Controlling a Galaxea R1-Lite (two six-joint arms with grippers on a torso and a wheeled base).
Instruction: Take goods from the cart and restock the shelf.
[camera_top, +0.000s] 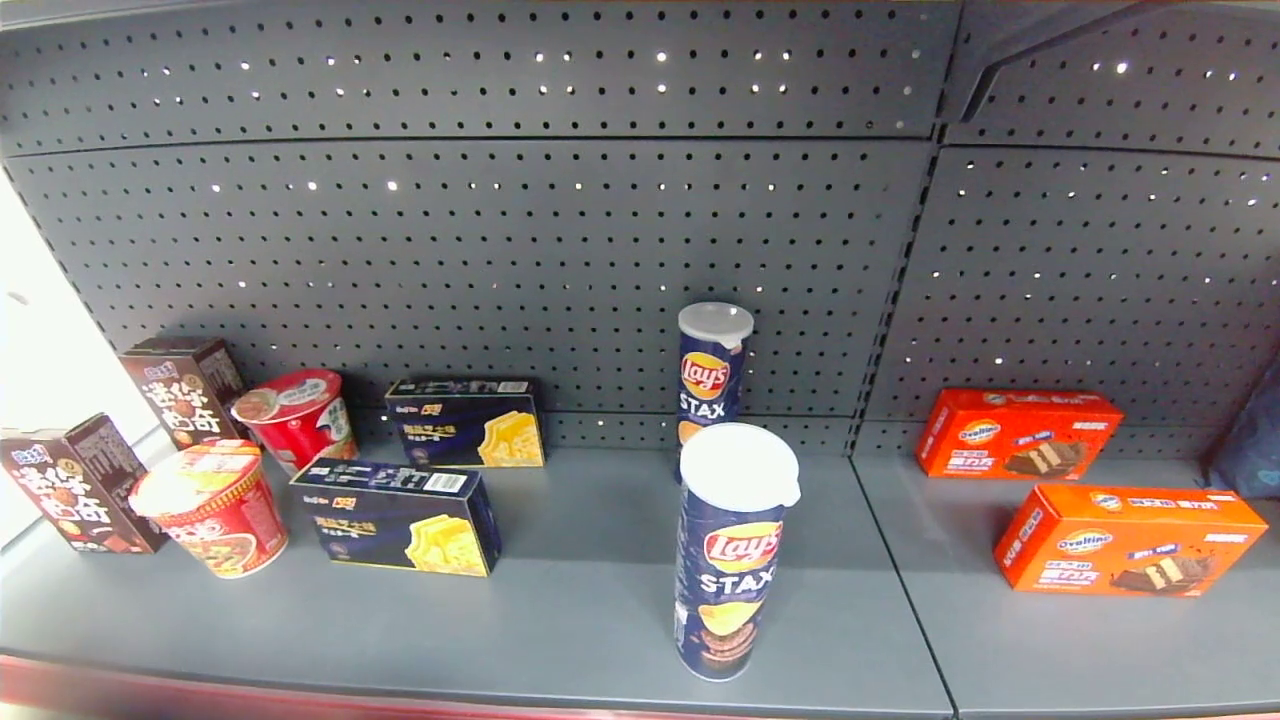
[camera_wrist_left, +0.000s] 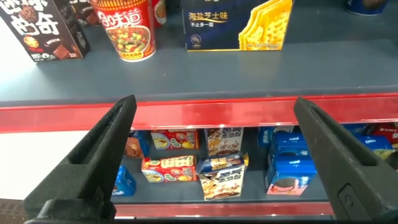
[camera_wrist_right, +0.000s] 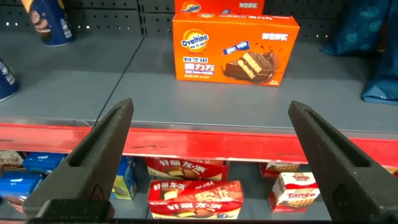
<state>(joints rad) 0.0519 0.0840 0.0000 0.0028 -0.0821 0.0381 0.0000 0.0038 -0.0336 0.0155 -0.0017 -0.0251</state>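
On the grey shelf two dark blue chip cans stand upright, one in front and one behind. Left of them are two navy cracker boxes, two red noodle cups and two brown boxes. Two orange boxes sit at the right. My left gripper is open, low before the shelf's red edge, facing the navy cracker box and a noodle cup. My right gripper is open, facing an orange box. Neither holds anything.
A perforated grey back panel closes the shelf behind. A blue bag sits at the far right. Below the red edge a lower shelf holds several packed snack boxes. Bare shelf lies between the cracker boxes and cans.
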